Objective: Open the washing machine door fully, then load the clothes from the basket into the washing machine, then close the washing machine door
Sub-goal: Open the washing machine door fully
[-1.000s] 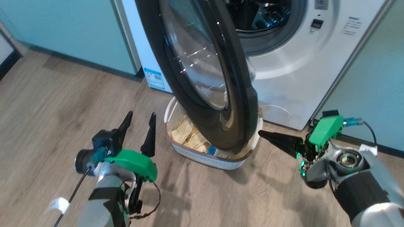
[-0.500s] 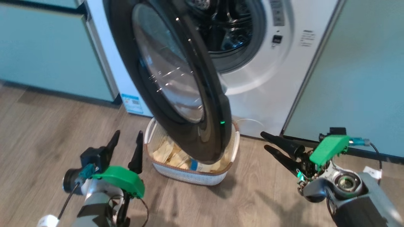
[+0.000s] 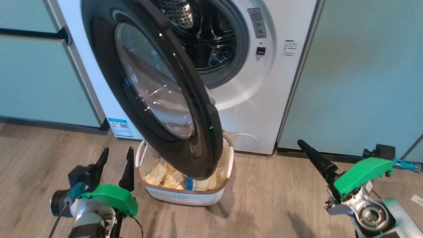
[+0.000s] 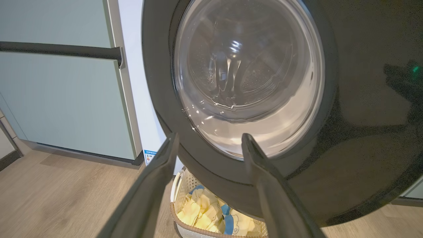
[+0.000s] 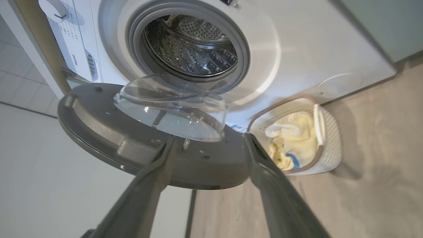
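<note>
While the washing machine door (image 3: 158, 99) hangs part-open over the basket (image 3: 185, 199) of clothes (image 3: 165, 180) on the floor, left gripper (image 3: 118, 150) and right gripper (image 5: 210, 137) stand apart, empty; the right looks best placed to push the door's inner face wide, steadily, near its free edge.

Left hand (image 3: 117, 151) and right hand (image 5: 210, 138) both hover low, spread wide, holding nothing

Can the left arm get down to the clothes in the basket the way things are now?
Probably not cleanly. The partly open washing machine door hangs over most of the basket, leaving just a strip of clothes showing at its near left. The open left claw sits beside that edge.
</note>
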